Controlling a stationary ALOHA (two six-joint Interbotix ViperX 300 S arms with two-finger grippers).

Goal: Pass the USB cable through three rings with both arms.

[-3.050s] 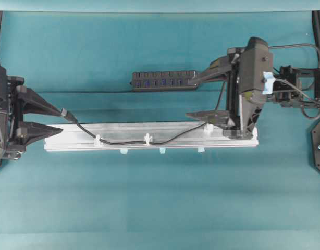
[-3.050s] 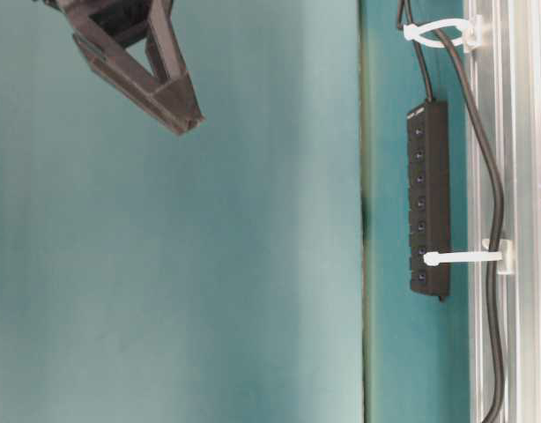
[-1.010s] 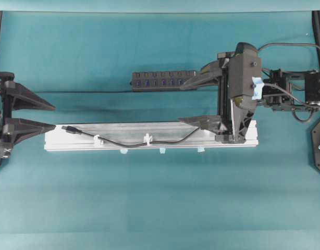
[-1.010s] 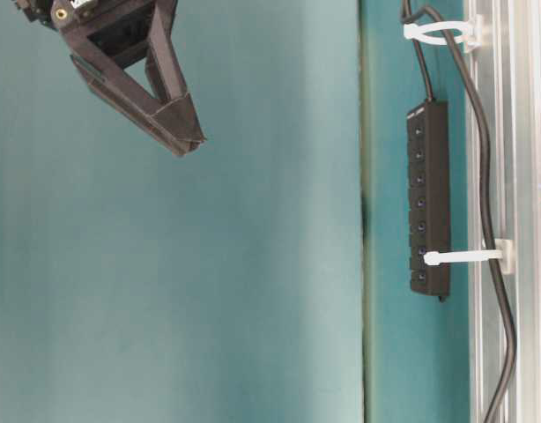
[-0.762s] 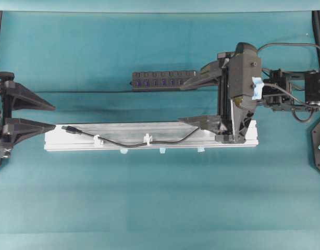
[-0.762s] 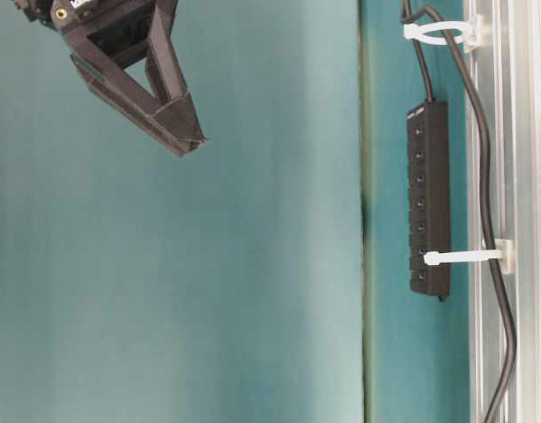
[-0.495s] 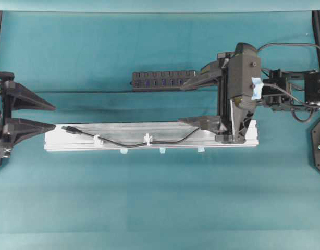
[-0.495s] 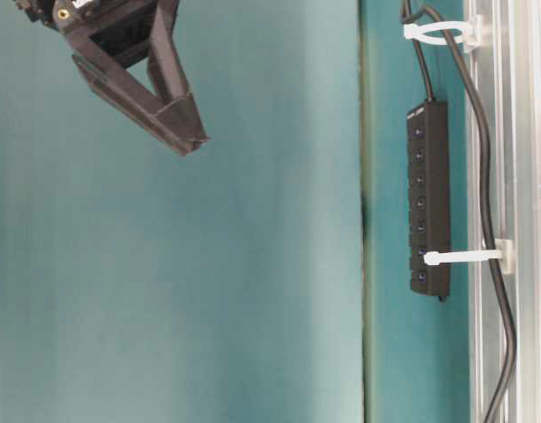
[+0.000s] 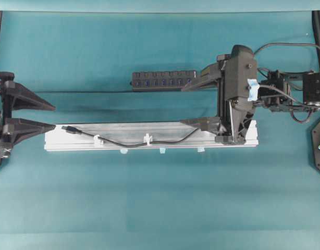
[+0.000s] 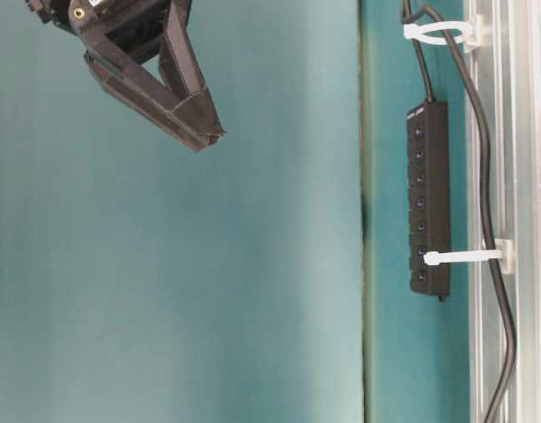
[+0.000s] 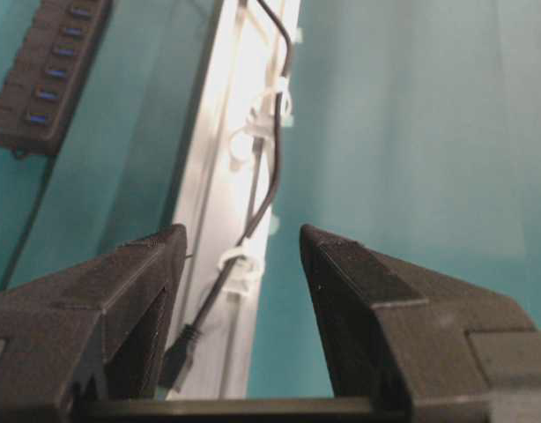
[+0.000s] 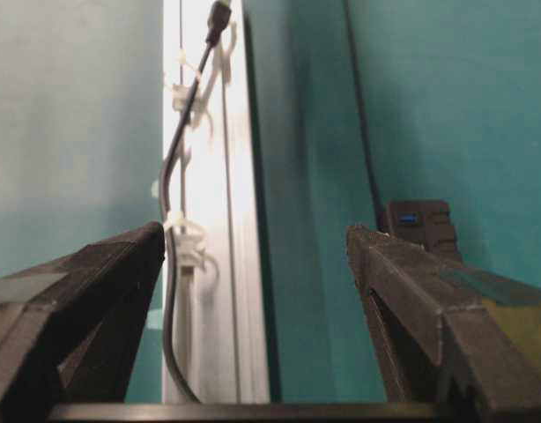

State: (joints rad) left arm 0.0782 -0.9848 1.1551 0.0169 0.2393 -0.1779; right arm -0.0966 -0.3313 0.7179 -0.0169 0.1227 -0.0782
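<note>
Black USB cable (image 9: 130, 142): threaded through three rings (image 9: 148, 138), lying free. Left gripper (image 9: 49, 117), right gripper (image 9: 187, 104): both spread, empty. Advice: withdraw clear without snagging.

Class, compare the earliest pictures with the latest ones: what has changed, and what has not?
The left pincer let go of the USB cable plug, now lying on the rail, and drew back left, open. The right pincer, open, shifted slightly inward. The rings and hub stayed put.

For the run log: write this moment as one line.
USB cable: threaded through three rings, plug free on rail | left gripper: open, empty | right gripper: open, empty
</note>
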